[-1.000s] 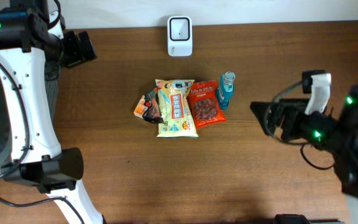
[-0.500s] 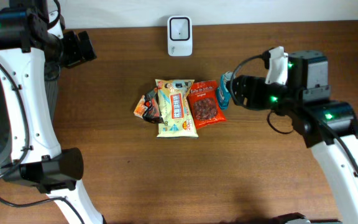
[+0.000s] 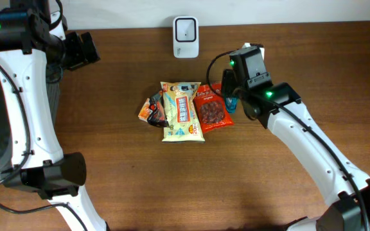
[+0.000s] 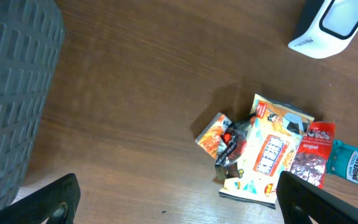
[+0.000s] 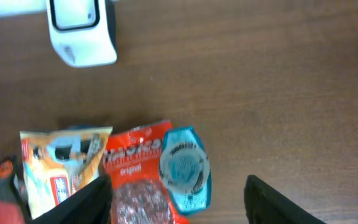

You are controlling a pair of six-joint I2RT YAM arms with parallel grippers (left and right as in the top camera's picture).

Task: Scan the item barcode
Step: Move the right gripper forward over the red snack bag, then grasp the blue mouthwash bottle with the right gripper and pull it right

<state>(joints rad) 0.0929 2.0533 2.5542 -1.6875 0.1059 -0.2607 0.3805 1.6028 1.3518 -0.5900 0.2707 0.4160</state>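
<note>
Overhead top-down, both wrists downward, sharing packets (image 3: pixel 183 110)

Blue bottle (image 4: pixel 353 167): the label reads "LISTERINE" in the left wrist view. A smaller line beneath it is too fine to confirm.

Red packet (image 4: pixel 309 155): the word "Original" is legible under a larger white brand name, which cannot be made out in full. The right wrist view shows the same word.

Yellow packet (image 4: pixel 271 154): printed lettering is visible, but too small to read.

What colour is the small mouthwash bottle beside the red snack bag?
Translucent blue-teal; the Listerine bottle shows best in the right wrist view.
</note>
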